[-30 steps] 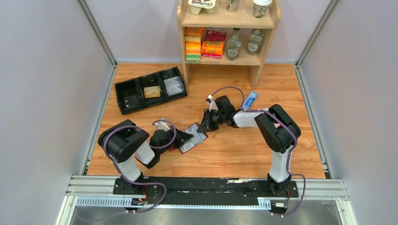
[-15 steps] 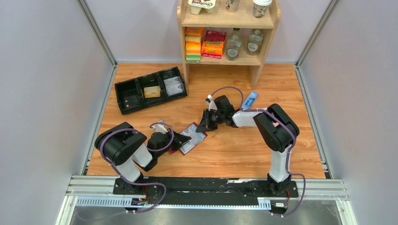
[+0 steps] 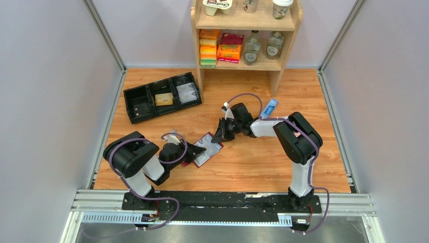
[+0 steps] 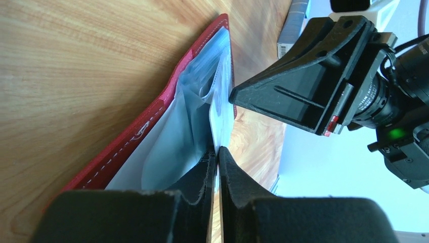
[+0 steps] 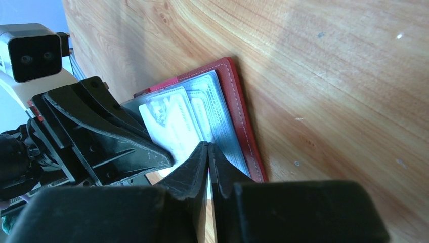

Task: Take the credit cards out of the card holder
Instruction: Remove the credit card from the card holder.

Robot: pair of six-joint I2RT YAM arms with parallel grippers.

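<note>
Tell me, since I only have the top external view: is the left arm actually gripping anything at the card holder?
Observer: Yes. In the left wrist view the left fingers are closed on a thin pale sheet inside the card holder. Whether it is a card or a sleeve, I cannot tell.
Operator: And the right arm?
Observer: The right wrist view shows the right fingers closed too, seemingly on the edge of a white card.
Operator: Is that card out yet?
Observer: No. It lies within the open holder's red border, among the clear sleeves.
</note>
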